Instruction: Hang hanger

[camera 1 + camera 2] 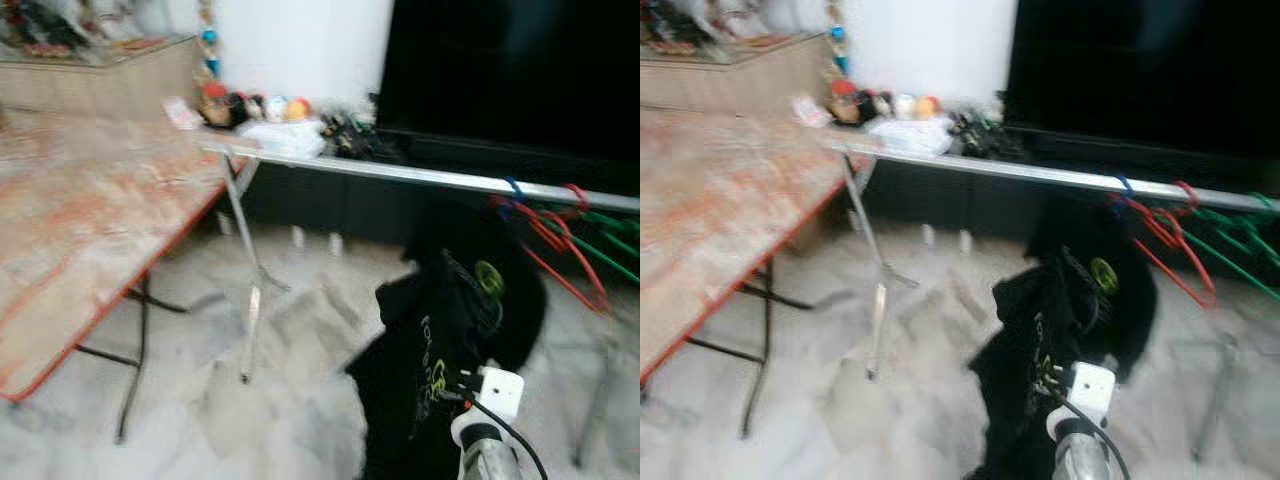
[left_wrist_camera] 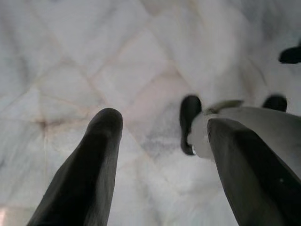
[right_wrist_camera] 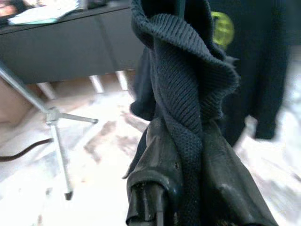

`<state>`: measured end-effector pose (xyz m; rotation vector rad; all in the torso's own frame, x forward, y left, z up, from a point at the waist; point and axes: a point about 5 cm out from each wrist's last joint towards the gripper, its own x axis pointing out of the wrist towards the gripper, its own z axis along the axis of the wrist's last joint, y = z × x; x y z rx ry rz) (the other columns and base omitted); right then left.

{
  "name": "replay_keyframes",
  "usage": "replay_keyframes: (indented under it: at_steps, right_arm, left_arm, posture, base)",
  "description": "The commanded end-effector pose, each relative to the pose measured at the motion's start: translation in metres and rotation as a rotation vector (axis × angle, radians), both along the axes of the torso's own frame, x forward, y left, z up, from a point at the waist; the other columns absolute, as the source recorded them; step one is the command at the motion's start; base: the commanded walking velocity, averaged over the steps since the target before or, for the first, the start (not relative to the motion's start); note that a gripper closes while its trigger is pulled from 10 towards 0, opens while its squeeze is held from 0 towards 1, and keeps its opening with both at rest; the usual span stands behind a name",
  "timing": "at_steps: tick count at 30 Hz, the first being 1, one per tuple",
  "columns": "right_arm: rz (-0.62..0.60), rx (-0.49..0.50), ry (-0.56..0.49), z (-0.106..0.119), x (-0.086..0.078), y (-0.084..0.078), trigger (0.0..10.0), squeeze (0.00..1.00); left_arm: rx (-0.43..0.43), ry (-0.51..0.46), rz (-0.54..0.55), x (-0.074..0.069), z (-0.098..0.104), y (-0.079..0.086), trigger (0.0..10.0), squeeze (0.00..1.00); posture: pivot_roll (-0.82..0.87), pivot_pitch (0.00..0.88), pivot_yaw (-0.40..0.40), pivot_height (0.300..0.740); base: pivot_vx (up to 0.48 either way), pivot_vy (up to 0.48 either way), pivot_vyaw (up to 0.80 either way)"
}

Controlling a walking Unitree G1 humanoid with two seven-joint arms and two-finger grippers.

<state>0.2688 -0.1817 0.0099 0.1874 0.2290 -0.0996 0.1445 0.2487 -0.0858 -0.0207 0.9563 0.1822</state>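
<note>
Table [image 1: 80,230] left; rail [image 1: 420,176] across middle, hangers [image 1: 560,240] at right end, garment [image 1: 440,340] below

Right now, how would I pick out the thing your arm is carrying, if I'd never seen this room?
Find the long silver rail running in front of the big black screen. Below it, toward its right end, hangs a dark garment pinched in the right gripper. Unlike the bare red hangers and green hangers beside it, it is black knit cloth with a yellow-green round logo.
</note>
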Motion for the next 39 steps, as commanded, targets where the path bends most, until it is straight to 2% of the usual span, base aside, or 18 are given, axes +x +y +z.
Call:
replay_keyframes:
  at_steps: [1, 22, 34, 39]
  right_arm:
    - [-0.004, -0.009, -0.021, 0.004, 0.003, -0.002, 10.0, 0.00]
    - [0.010, -0.020, -0.008, 0.002, 0.003, -0.004, 10.0, 0.00]
    - [0.032, -0.028, 0.005, 0.000, 0.002, 0.000, 10.0, 0.00]
    - [0.041, -0.031, 0.016, -0.002, 0.001, 0.002, 10.0, 0.00]
  left_arm:
    - [-0.004, 0.015, 0.005, -0.003, -0.002, -0.001, 10.0, 0.00]
    - [-0.006, 0.010, 0.012, -0.002, -0.003, -0.006, 10.0, 0.00]
    - [-0.014, 0.008, 0.017, 0.003, -0.003, -0.012, 10.0, 0.00]
    - [-0.017, -0.001, 0.020, 0.005, -0.002, -0.012, 10.0, 0.00]
  posture:
    - [0.03, 0.035, -0.015, 0.740]
    - [0.04, 0.043, -0.022, 0.740]
    - [0.04, 0.046, -0.015, 0.740]
    - [0.04, 0.047, -0.013, 0.740]
  base:
    - [-0.304, 0.000, 0.00]
    - [-0.299, 0.000, 0.00]
    - [0.000, 0.000, 0.00]
    - [0.000, 0.338, 0.00]
